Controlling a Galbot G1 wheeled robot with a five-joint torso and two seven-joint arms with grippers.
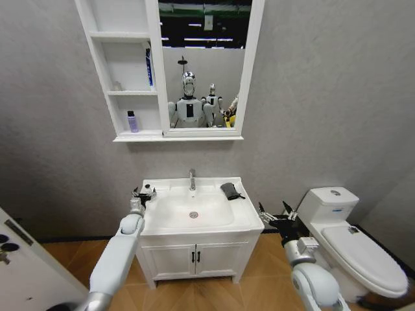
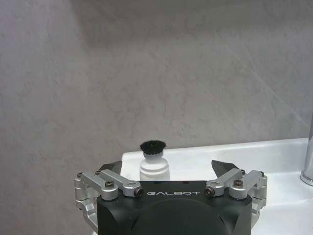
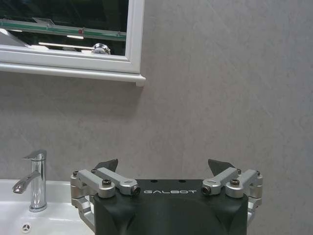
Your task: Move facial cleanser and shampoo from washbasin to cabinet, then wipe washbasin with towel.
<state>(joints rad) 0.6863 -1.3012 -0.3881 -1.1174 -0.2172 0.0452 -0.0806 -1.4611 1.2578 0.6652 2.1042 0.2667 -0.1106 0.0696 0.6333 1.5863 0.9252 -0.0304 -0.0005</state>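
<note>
Grey wall [image 1: 324, 97] behind everything, white toilet [image 1: 350, 240] just beside the right gripper on its outer side. Cabinet [image 1: 126, 71] with mirror [image 1: 204, 65] hangs well above both grippers; a purple bottle [image 1: 132, 121] stands in the lowest compartment, a blue tube [image 1: 149, 67] in the middle one against the mirror-side wall. Washbasin [image 1: 194, 210] sits between the two grippers, chrome tap [image 1: 192, 179] at the back of the bowl. Left gripper [image 1: 143, 195] is over the basin's left rear corner, fingers spread apart, nothing held; in the left wrist view a small white bottle with black cap [image 2: 154, 164] stands on the rim right ahead of the open jaws, between the fingertips' line, touching or not can't tell. Right gripper [image 1: 279, 216] hangs just off the basin's right edge, fingers apart, empty. Towel [image 1: 230, 190], dark and bunched, lies on the rim's right rear corner, near the right gripper, well apart from the left.
</note>
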